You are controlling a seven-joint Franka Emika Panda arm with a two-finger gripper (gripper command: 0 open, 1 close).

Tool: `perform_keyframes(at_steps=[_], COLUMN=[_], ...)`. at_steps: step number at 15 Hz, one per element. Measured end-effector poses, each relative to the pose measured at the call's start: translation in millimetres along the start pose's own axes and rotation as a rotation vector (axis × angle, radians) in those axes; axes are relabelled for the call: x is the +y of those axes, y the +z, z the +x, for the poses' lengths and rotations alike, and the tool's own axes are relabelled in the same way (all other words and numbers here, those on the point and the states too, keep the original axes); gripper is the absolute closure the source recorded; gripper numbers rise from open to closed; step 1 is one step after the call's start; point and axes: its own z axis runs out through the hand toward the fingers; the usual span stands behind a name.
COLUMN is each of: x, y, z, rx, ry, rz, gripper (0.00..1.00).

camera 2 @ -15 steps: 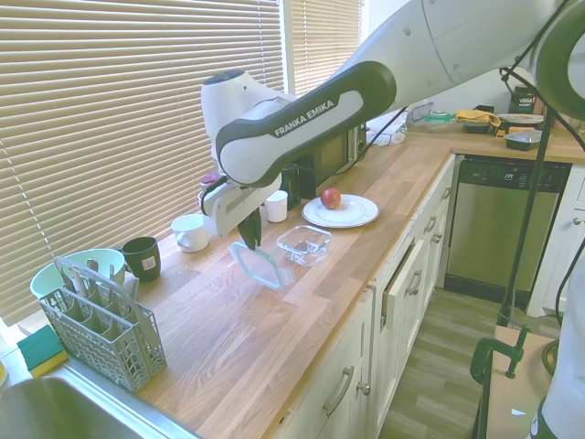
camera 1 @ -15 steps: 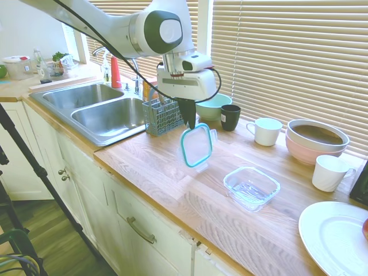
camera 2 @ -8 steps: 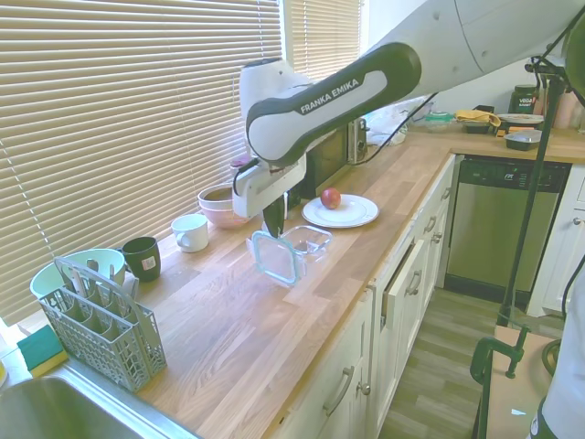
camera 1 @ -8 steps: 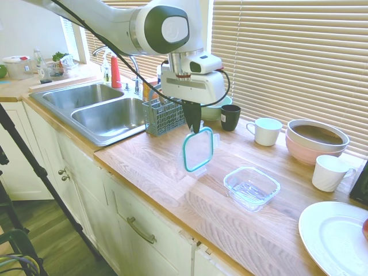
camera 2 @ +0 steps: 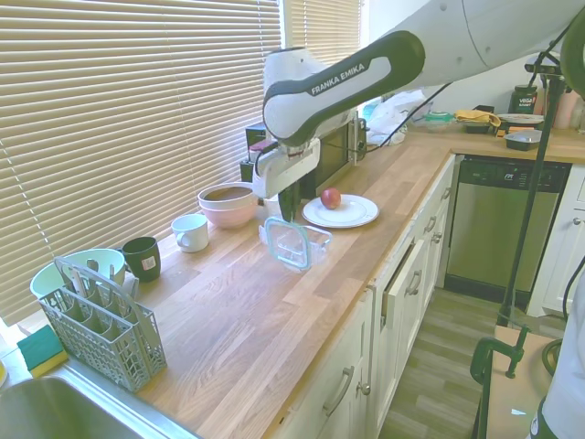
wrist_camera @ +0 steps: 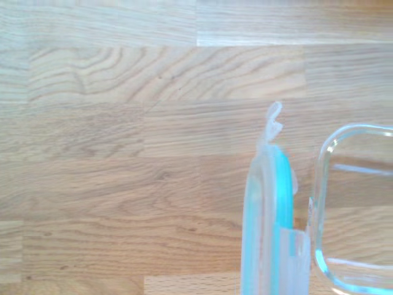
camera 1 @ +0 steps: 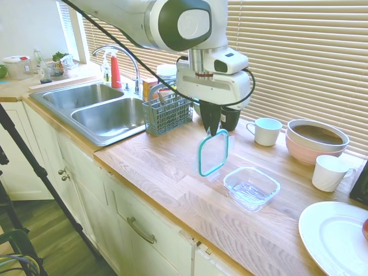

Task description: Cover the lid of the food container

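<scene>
The clear lid (camera 1: 213, 153) with its teal rim hangs on edge above the wooden counter, and my gripper (camera 1: 211, 129) is shut on its top edge. Seen from the other side, the lid (camera 2: 290, 244) dangles under the gripper (camera 2: 289, 217) just in front of the food container (camera 2: 313, 239). The food container (camera 1: 251, 187), a shallow clear glass dish, sits empty on the counter a short way right of the hanging lid. In the wrist view the lid (wrist_camera: 267, 215) shows edge-on beside the container's rim (wrist_camera: 325, 209).
Behind the gripper stand a dark mug (camera 1: 231, 117), a white cup (camera 1: 266, 131), stacked pink-and-white bowls (camera 1: 315, 140) and another white cup (camera 1: 330, 172). A white plate (camera 1: 336, 236) lies right. A cutlery basket (camera 1: 167, 114) and sink (camera 1: 98, 106) are left.
The arm has carried the hanging lid rightward along the counter, from well left of the container to just beside it. The container has not moved.
</scene>
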Motion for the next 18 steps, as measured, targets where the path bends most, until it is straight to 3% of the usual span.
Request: perform_keyframes(at_steps=[18], x=[29.8], y=[0.5], z=[61.7], rx=[-0.03], ry=[0.034], rz=[0.044], gripper=[1.0])
